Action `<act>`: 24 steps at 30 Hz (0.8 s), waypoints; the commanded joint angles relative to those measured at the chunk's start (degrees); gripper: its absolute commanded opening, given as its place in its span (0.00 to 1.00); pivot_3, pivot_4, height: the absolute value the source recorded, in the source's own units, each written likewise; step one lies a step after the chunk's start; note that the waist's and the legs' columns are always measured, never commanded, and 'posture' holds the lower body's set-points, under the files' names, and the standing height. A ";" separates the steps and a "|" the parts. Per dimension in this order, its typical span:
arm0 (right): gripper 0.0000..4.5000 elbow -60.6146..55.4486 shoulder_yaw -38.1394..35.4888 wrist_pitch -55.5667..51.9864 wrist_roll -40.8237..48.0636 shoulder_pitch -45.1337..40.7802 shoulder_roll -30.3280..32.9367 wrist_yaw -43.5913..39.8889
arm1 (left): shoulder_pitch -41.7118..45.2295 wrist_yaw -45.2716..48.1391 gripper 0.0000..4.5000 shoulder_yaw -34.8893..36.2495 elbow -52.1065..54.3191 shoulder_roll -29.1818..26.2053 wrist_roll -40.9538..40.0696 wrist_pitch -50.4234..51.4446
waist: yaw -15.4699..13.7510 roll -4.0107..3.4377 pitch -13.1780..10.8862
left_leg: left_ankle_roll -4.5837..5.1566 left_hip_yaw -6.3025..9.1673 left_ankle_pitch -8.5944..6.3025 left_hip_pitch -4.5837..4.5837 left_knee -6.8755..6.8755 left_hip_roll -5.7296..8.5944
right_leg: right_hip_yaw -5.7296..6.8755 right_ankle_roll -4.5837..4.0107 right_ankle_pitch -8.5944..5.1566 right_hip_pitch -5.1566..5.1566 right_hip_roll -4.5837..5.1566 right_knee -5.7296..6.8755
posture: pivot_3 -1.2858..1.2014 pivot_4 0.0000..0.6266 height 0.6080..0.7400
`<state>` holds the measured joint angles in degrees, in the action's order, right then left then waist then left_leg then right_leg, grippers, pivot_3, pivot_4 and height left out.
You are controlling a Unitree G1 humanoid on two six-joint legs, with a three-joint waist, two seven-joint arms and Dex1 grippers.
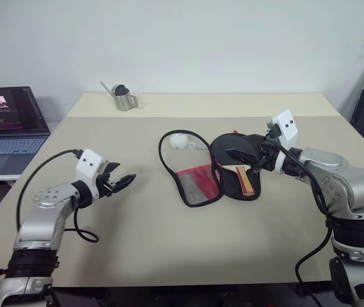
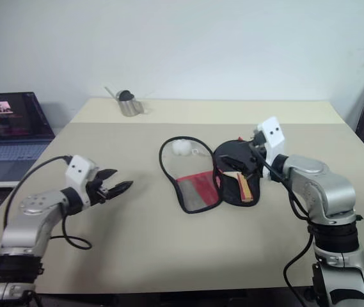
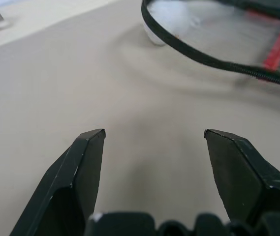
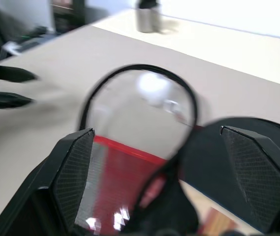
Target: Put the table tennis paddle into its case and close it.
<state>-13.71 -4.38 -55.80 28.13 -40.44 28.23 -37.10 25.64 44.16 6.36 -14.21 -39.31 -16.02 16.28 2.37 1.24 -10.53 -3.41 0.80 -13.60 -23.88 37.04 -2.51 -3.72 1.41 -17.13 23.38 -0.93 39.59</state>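
The case (image 1: 194, 182) lies unzipped and spread flat at the table's middle, its red mesh flap to the left, with a white fluffy charm (image 1: 179, 141) inside the loop of its zip edge. The table tennis paddle (image 1: 228, 152) rests on the case's right half, black face up, its wooden handle (image 1: 247, 181) pointing toward me. My right gripper (image 1: 240, 160) hovers just over the paddle's face, open and empty. My left gripper (image 1: 125, 181) hangs open above bare table, well left of the case. In the left wrist view the zip edge (image 3: 203, 59) lies ahead of the open fingers.
A metal cup (image 1: 125, 98) stands at the table's far edge. A laptop (image 1: 9, 128) sits on a lower surface to the left. A black cable loops from each wrist. The table's edges lie well away from the case.
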 commanded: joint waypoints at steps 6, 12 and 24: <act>0.99 -6.49 0.52 1.55 6.33 0.97 2.99 -6.82 | 11.10 6.49 0.78 -4.93 -14.39 4.70 3.48 -7.91 | -0.61 0.01 0.00 | 0.00 0.00 0.00 -0.01 0.02 0.01 | 0.04 0.00 0.00 0.00 0.00 0.02 | 0.52 0.24 1.00; 0.99 -6.09 -0.13 2.01 6.25 0.70 4.27 -6.36 | 17.82 7.55 0.78 -7.58 -26.92 8.45 7.54 -13.40 | -0.57 0.01 0.01 | 0.02 0.01 0.01 0.02 0.08 0.02 | 0.07 0.00 0.00 0.00 -0.02 0.17 | 0.52 0.24 1.00; 0.99 -6.84 -1.17 1.61 7.00 1.23 4.96 -4.69 | 28.84 7.86 0.78 -8.78 -41.94 17.46 11.29 -21.40 | -0.61 0.02 0.01 | 0.03 0.03 0.01 -0.01 0.15 0.06 | 0.08 0.00 0.00 0.00 -0.02 0.25 | 0.52 0.24 1.00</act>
<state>-18.39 -3.45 -55.37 34.04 -38.90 32.64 -42.12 51.72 51.54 -3.07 -56.80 -22.58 -4.37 -3.14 1.76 1.27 -10.52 -3.39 0.84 -13.59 -23.89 37.19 -2.45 -3.63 1.41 -17.13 23.39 -0.95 39.85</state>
